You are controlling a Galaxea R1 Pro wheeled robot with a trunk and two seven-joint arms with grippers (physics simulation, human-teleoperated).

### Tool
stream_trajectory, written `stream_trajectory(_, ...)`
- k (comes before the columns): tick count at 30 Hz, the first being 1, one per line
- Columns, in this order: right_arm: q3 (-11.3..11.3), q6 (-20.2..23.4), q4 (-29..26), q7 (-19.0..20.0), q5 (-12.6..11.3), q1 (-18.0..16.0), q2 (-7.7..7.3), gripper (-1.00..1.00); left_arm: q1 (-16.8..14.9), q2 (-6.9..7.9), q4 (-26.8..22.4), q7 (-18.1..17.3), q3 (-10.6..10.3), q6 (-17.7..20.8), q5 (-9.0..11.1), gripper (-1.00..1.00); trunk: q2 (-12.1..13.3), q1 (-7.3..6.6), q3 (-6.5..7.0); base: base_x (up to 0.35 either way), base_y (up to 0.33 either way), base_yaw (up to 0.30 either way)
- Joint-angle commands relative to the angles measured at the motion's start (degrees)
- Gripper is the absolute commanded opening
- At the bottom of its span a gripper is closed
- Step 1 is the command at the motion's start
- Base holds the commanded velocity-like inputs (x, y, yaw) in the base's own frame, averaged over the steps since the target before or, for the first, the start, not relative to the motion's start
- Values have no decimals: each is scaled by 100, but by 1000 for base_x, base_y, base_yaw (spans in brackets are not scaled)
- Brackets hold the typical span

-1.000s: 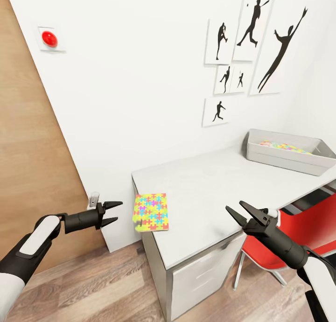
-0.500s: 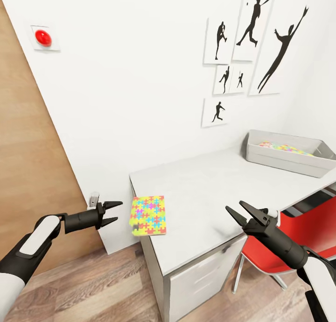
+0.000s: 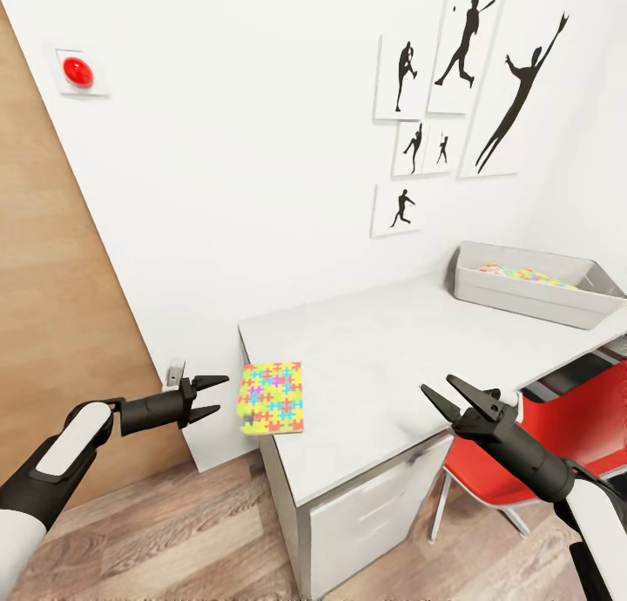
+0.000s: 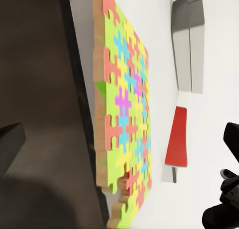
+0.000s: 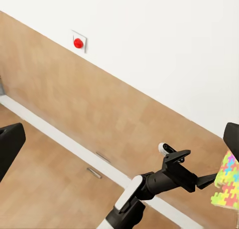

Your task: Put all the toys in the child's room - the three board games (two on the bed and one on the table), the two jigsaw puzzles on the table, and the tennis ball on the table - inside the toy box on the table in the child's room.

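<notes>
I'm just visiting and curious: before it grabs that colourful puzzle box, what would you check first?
1. Left gripper open: ok.
2. Right gripper open and empty: ok.
3. Puzzle within reach, at the table edge by the left gripper: ok.
4. Puzzle lying steady: not ok, its corner overhangs the edge.
5. Toy box has room: cannot tell; something colourful already lies inside.

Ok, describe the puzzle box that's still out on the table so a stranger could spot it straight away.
Start at the long pale grey table against the white wall. Go to its near left corner, by the wooden door, close to the left gripper. The jigsaw puzzle lies flat there, alone, overhanging the edge a little: a box covered in yellow, green, pink and blue interlocking pieces, much like the one already inside the grey toy box at the far end.
</notes>
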Motion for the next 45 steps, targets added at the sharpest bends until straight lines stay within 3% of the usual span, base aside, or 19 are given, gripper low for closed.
stream_trajectory(1,-4,25,1,14,1,-4,0,100,-5,5,2,-59,-11,0,-46,100,-3,-2,-5,-81,-123,0)
stream_trajectory(45,-4,25,1,22,1,-4,0,100,-5,4,2,-61,-11,0,-46,100,-3,-2,-5,-5,-40,0)
